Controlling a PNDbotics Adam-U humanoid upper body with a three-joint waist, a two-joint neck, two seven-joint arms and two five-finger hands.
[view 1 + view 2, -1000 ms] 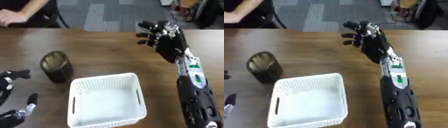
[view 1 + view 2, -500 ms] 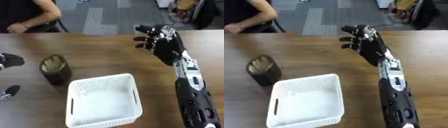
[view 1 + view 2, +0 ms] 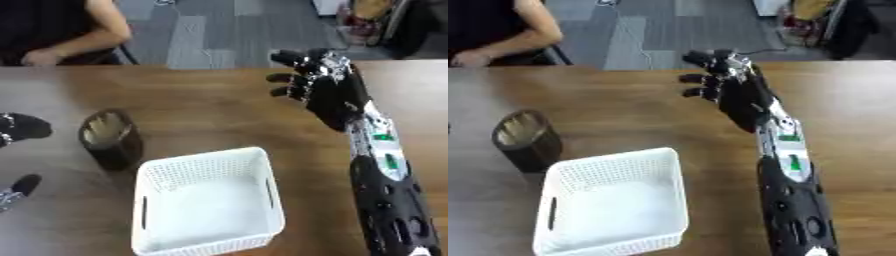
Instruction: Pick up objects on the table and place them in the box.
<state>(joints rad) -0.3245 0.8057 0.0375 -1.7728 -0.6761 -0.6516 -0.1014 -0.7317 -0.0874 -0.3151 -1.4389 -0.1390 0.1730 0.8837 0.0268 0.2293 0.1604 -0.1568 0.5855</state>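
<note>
White perforated box (image 3: pixel 206 200) sits on the brown wooden table (image 3: pixel 201 105), near the front edge, open top, nothing visible inside. All places below are relative to this box.

Dark cylindrical cup (image 3: pixel 111 139) stands upright just beyond the box's far-left corner, close but whether it touches can't be told (pale contents inside, can't make them out).

Right hand (image 3: pixel 322 87) is held up well beyond the box's far-right corner, above the table, fingers spread and only slightly bent, holding nothing. Its black forearm runs back along the box's right side toward the lower right corner, apart from the box wall.

Left hand (image 3: pixel 22 127) shows only as dark fingertips at the frame edge, left of the box past the cup; can't tell its finger state.
</note>
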